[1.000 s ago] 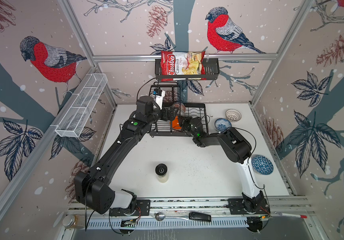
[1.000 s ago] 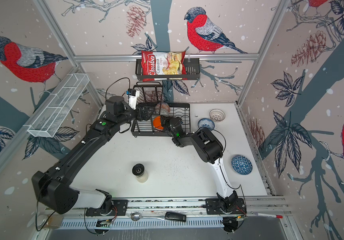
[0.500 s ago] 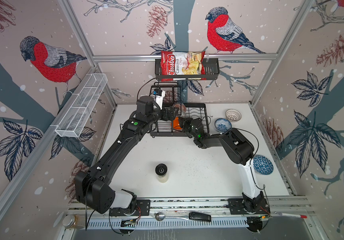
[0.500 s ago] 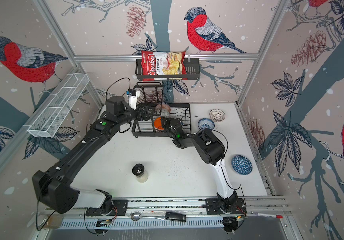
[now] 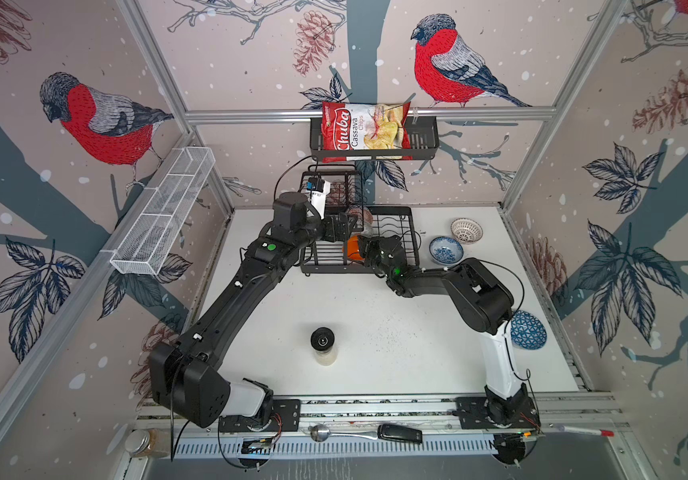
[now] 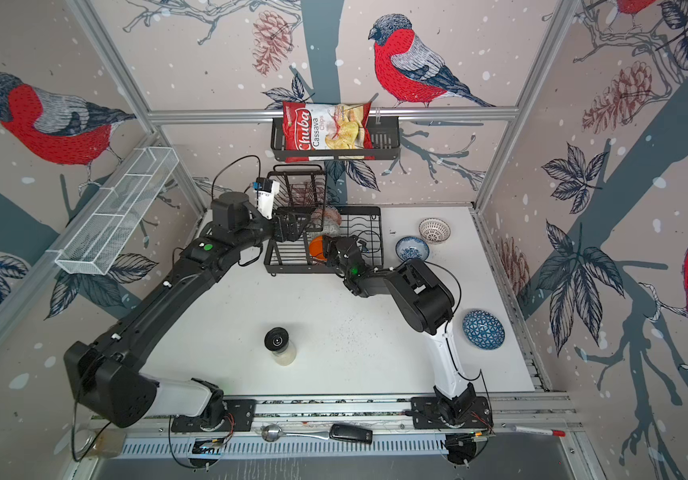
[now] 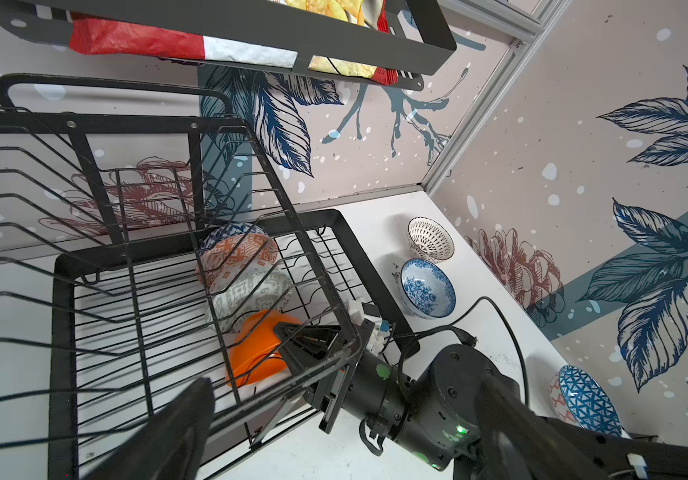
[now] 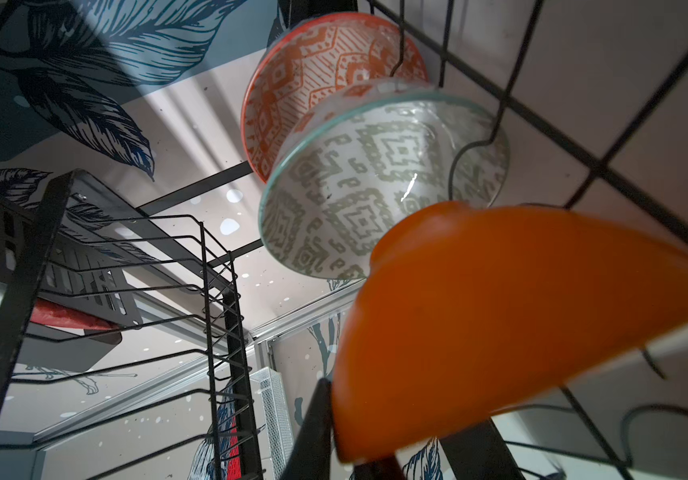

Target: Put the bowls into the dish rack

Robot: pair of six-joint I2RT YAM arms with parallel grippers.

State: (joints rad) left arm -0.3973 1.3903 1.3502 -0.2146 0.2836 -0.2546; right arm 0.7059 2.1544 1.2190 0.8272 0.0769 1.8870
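The black wire dish rack (image 5: 392, 208) (image 7: 62, 316) stands at the back of the table. In its lower tray an orange-white patterned bowl (image 7: 236, 253) (image 8: 305, 83) and a grey-green patterned bowl (image 7: 246, 297) (image 8: 355, 195) lean on edge. Beside them is the plain orange bowl (image 5: 352, 248) (image 6: 316, 247) (image 8: 500, 324), and my right gripper (image 5: 362, 248) (image 7: 290, 332) (image 8: 375, 449) is shut on its rim. My left gripper (image 5: 340, 227) (image 6: 290, 226) (image 7: 342, 386) hangs open at the upper basket's corner, holding nothing. On the table to the right sit a blue-white bowl (image 5: 445, 250), a white lattice bowl (image 5: 466, 230) and an upright blue bowl (image 5: 528, 330).
A jar with a black lid (image 5: 323, 345) stands mid-table near the front. A black wall basket (image 5: 425, 141) holds a chips bag above the rack. A white mesh shelf (image 5: 163, 216) hangs on the left wall. A spoon (image 5: 342, 433) lies on the front rail.
The right arm's elbow has shifted slightly to the right and toward the front, while the orange bowl stays at the same spot in the lower tray. The left arm has not moved.
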